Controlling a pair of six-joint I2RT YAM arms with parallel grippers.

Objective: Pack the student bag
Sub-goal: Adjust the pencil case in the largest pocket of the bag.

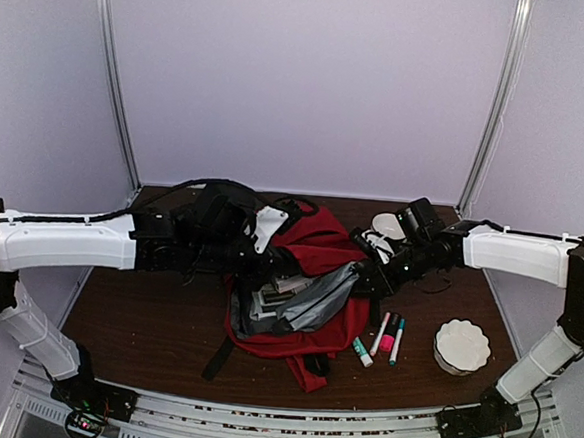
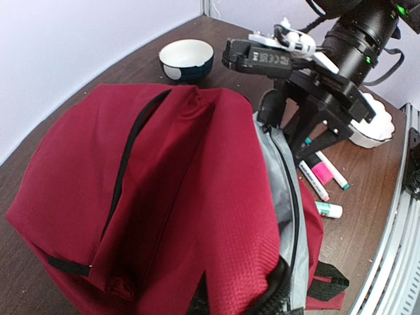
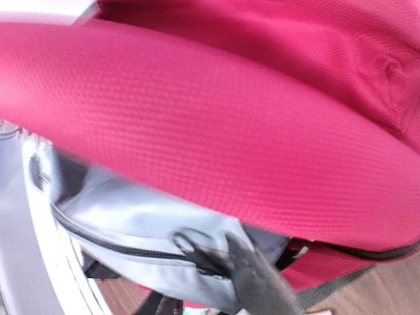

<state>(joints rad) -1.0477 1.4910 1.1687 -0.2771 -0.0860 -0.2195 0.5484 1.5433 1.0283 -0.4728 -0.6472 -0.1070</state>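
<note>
The left hand (image 1: 269, 266), pinching the student bag (image 1: 320, 243) by its red fabric, should hold it high. The right hand (image 2: 295, 138), grip unclear, should pull the grey rim (image 2: 279, 177) wide.

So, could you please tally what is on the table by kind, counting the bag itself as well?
Student bag: 1
Bowls: 2, a white fluted one and a dark-sided one
Pens and markers beside the bag: 3
Glue stick: 1
Total: 7
</note>
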